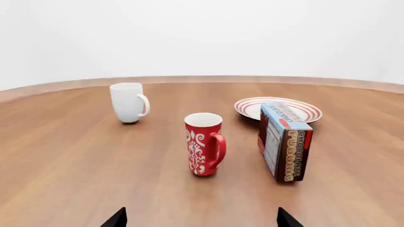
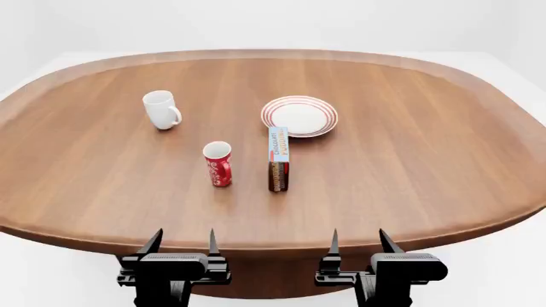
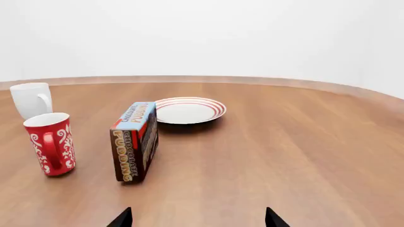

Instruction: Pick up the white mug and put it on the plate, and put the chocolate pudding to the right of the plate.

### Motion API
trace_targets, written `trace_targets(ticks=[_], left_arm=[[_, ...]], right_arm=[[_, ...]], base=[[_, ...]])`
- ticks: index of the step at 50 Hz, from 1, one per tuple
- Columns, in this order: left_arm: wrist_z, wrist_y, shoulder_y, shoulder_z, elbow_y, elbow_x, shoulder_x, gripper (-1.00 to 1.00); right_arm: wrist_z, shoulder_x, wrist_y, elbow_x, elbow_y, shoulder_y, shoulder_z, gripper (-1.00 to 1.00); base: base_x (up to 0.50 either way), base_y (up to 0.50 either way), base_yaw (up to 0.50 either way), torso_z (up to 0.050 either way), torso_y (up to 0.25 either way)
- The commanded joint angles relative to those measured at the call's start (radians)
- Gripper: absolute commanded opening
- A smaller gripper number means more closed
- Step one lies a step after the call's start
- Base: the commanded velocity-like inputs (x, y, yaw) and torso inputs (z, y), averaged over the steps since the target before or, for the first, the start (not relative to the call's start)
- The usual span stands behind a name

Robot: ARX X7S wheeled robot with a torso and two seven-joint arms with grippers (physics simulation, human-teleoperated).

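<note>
The white mug point(image 2: 160, 109) point(image 1: 129, 102) point(image 3: 31, 99) stands upright at the table's left, handle toward the plate side. The plate point(image 2: 300, 116) point(image 1: 279, 109) point(image 3: 187, 110), white with red rings, lies empty near the table's middle. Just in front of it the chocolate pudding point(image 2: 279, 158) point(image 1: 283, 141) point(image 3: 135, 140) stands on a long edge, one end toward me. My left gripper point(image 2: 183, 242) point(image 1: 200, 220) and right gripper point(image 2: 357, 240) point(image 3: 198, 219) hover at the near table edge, both open and holding nothing, well short of all objects.
A red mug with white pattern point(image 2: 218, 164) point(image 1: 205, 144) point(image 3: 52, 143) stands upright between the white mug and the carton, just left of the carton. The round wooden table point(image 2: 426, 160) extends wide to the right of the plate.
</note>
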Motion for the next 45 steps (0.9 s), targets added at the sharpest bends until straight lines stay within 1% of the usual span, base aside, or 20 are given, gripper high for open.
trace_targets(ticks=[1, 15, 19, 22, 23, 37, 41, 45], left_arm=[[-0.019, -0.006, 0.007, 0.021, 0.015, -0.014, -0.015, 1.00], [-0.061, -0.014, 0.004, 0.068, 0.023, -0.047, -0.053, 1.00], [-0.069, -0.045, -0.001, 0.077, 0.030, -0.054, -0.060, 1.00], [-0.083, -0.043, -0.002, 0.084, 0.028, -0.047, -0.062, 1.00], [-0.083, -0.014, 0.004, 0.087, 0.029, -0.048, -0.064, 1.00], [-0.104, -0.017, 0.000, 0.106, 0.023, -0.068, -0.081, 1.00], [-0.109, -0.022, 0.003, 0.111, 0.039, -0.072, -0.086, 1.00], [-0.115, -0.030, 0.016, 0.107, 0.113, -0.088, -0.097, 1.00]], right_arm=[[0.019, 0.015, -0.003, 0.018, 0.007, -0.004, -0.018, 1.00], [0.069, 0.050, -0.006, 0.052, 0.030, 0.006, -0.062, 1.00], [0.078, 0.056, -0.010, 0.059, 0.036, 0.007, -0.069, 1.00], [0.087, 0.060, -0.012, 0.062, 0.037, 0.006, -0.074, 1.00], [0.089, 0.061, -0.015, 0.063, 0.042, 0.007, -0.075, 1.00], [0.120, 0.078, -0.012, 0.073, 0.034, 0.006, -0.094, 1.00], [0.128, 0.082, -0.006, 0.076, 0.027, 0.005, -0.099, 1.00], [0.141, 0.089, 0.011, 0.085, -0.017, 0.001, -0.093, 1.00]], base=[[0.00, 0.00, 0.00, 0.000, 0.000], [0.00, 0.00, 0.00, 0.000, 0.000], [0.00, 0.00, 0.00, 0.000, 0.000], [0.00, 0.00, 0.00, 0.000, 0.000], [0.00, 0.00, 0.00, 0.000, 0.000], [0.00, 0.00, 0.00, 0.000, 0.000], [0.00, 0.00, 0.00, 0.000, 0.000], [0.00, 0.00, 0.00, 0.000, 0.000]])
